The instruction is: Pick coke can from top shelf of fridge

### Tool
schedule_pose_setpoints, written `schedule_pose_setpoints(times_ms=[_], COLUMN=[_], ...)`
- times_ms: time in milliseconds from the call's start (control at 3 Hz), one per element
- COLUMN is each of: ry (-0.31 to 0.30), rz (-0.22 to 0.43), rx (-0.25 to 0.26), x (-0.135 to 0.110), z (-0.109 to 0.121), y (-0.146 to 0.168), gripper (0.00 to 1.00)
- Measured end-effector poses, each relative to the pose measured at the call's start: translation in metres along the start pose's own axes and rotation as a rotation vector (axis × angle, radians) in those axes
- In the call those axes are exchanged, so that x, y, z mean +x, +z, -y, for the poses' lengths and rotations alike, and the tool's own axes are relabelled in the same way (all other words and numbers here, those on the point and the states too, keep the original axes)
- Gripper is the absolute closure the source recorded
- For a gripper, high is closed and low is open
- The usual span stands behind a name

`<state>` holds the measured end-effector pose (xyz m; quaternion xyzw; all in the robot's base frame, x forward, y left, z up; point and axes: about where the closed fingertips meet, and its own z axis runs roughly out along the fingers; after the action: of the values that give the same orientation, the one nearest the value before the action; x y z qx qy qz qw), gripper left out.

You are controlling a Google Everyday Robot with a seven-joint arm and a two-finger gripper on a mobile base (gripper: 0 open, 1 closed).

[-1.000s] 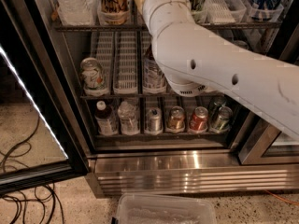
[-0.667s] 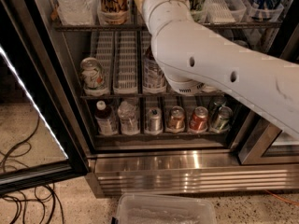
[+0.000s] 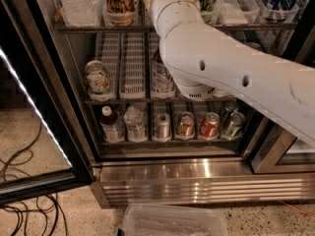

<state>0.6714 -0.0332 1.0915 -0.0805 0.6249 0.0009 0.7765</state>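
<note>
The white arm (image 3: 216,68) is stretched from the right, up and into the fridge (image 3: 197,181). Its wrist (image 3: 172,6) is seen at the top shelf (image 3: 83,28), just right of the gold-and-black can (image 3: 120,4). The gripper is cut off by the upper edge of the view, above and right of that can, so it cannot be told whether its closing fingers hold anything yet. The coke can is not seen. It is judged to stand upright on the top shelf in a lane right of the gold-and-black can, hidden by the wrist or cut off above. If so, it lies between the gripper's closing fingers, with its long axis vertical. Closing the fingers on the can is called for, with the gold-and-black can left untouched.
</note>
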Motion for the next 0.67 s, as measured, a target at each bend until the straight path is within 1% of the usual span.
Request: schedule_pose_setpoints(times_ms=[333,667], ry=[0.000,0.013], rz=[0.000,0.024], rx=[0.000,-0.022], x=[0.000,-0.013], z=[0.000,0.000], y=[0.000,-0.004], gripper=[0.96,1.00])
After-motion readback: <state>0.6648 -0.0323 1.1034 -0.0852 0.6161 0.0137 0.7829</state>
